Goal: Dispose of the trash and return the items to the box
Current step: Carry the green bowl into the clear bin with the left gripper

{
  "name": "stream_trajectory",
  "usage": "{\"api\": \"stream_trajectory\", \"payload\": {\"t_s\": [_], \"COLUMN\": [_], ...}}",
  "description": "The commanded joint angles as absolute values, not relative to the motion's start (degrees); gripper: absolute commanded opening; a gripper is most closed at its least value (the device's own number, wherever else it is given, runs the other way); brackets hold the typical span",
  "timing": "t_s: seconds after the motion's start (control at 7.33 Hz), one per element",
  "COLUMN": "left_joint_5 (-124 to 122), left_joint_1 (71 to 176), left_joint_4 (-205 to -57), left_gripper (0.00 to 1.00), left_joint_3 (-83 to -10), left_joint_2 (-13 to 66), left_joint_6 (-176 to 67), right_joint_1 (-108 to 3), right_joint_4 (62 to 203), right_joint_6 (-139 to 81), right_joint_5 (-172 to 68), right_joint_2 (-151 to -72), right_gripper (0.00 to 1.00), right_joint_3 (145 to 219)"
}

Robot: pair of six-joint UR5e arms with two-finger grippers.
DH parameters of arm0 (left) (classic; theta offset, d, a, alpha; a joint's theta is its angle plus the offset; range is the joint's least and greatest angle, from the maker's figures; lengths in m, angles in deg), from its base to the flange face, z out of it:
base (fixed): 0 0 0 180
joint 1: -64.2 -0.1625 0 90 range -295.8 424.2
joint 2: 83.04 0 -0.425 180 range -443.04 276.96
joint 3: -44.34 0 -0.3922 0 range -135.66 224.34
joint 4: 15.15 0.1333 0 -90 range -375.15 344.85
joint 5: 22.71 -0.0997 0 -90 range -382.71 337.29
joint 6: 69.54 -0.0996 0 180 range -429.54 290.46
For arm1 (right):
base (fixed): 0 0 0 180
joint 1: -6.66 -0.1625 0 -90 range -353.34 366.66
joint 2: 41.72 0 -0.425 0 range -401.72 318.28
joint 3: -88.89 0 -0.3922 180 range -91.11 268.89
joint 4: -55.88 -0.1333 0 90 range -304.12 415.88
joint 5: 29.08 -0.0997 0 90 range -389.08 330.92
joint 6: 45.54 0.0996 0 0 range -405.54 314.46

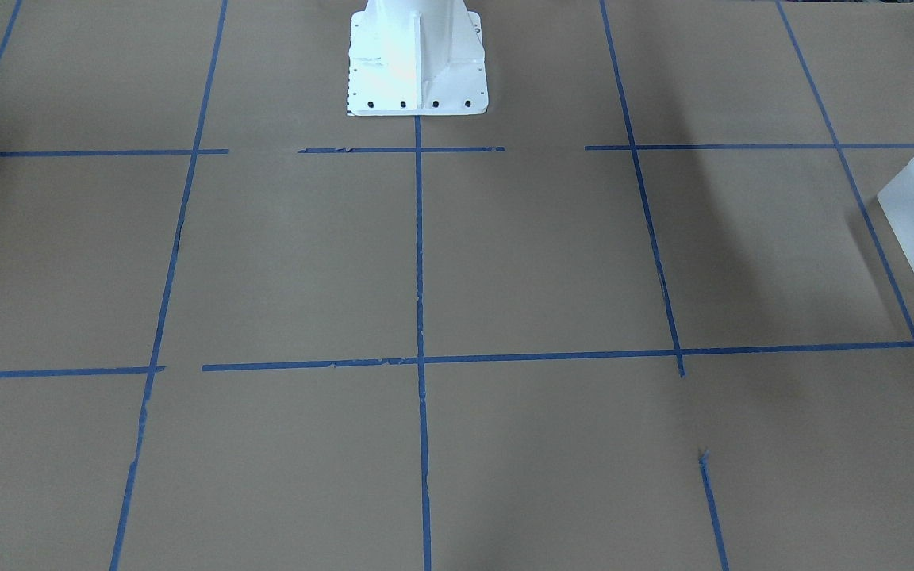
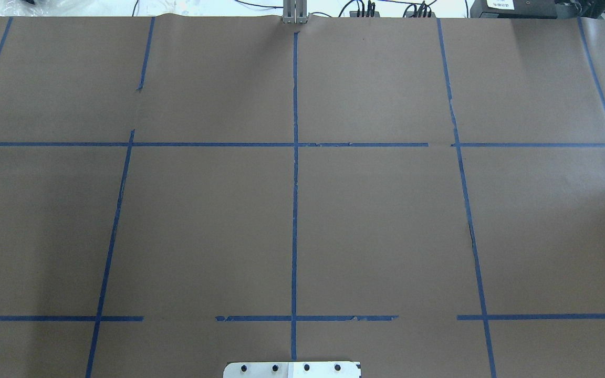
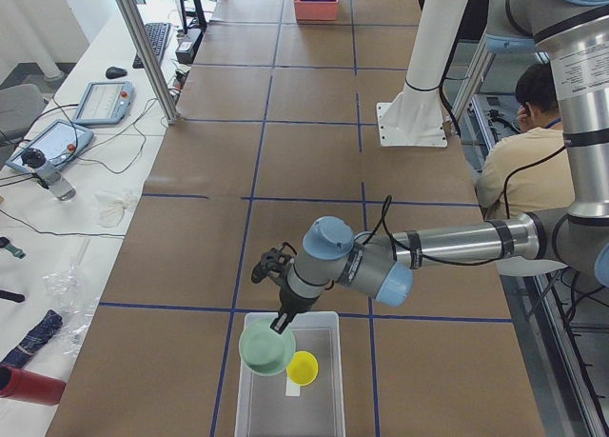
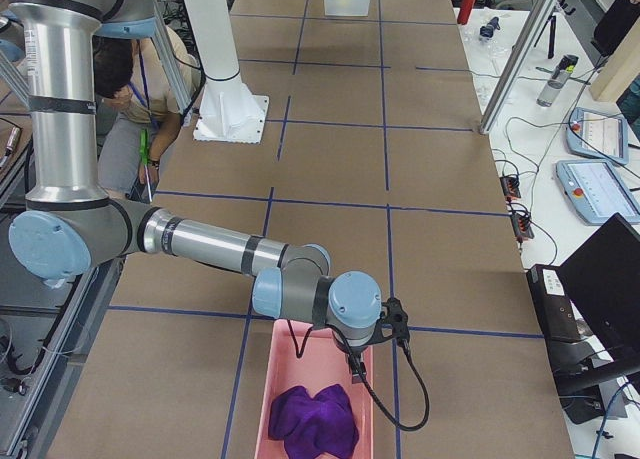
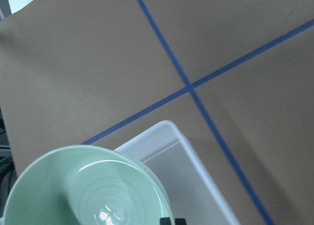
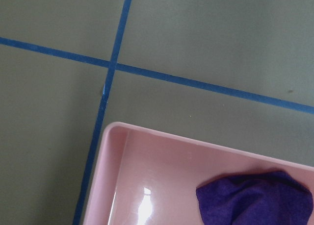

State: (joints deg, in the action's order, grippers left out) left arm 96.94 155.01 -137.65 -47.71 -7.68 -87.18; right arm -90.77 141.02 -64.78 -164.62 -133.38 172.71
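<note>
Bowl point(image 3: 265, 348), mint green, hangs tilted over a corner of the frosted box point(image 3: 324, 408), its rim clamped in the left gripper point(image 3: 282, 323). The yellow cup point(image 3: 303, 367) already lies inside. Above a pink bin point(image 4: 290, 344) holding purple cloth point(image 4: 312, 421) hovers the right gripper point(image 4: 355, 364); I cannot tell whether it is apart or together. Seemingly only the bowl's release remains.

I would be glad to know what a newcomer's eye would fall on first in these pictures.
The mint-green bowl stands out first. It is tilted in the left end effector just above a corner of the translucent bin at the left end of the table, with the yellow cup already inside. At the opposite end, a purple cloth lies in a pink bin, with the right end effector poised above it.
</note>
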Motion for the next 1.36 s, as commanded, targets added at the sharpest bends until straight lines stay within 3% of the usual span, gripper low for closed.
{"api": "stream_trajectory", "payload": {"t_s": [0.0,0.27,1.23], "left_joint_5": [96.7,96.7,102.8], "left_joint_1": [158.6,158.6,158.1], "left_joint_4": [-137.6,-137.6,-137.7], "left_gripper": [0.00,0.00,0.00], "left_joint_3": [-30.1,-25.6,-25.7], "left_joint_2": [1.8,3.0,2.4], "left_joint_6": [-96.9,-96.2,-92.7], "right_joint_1": [-89.8,-89.8,-89.8], "right_joint_4": [141.0,141.0,141.0], "right_joint_6": [-62.7,-62.7,-62.8], "right_joint_5": [-165.0,-165.7,-166.1], "right_joint_2": [-133.7,-134.1,-135.0], "right_gripper": [1.00,1.00,1.00], "right_joint_3": [174.2,174.3,174.8]}}
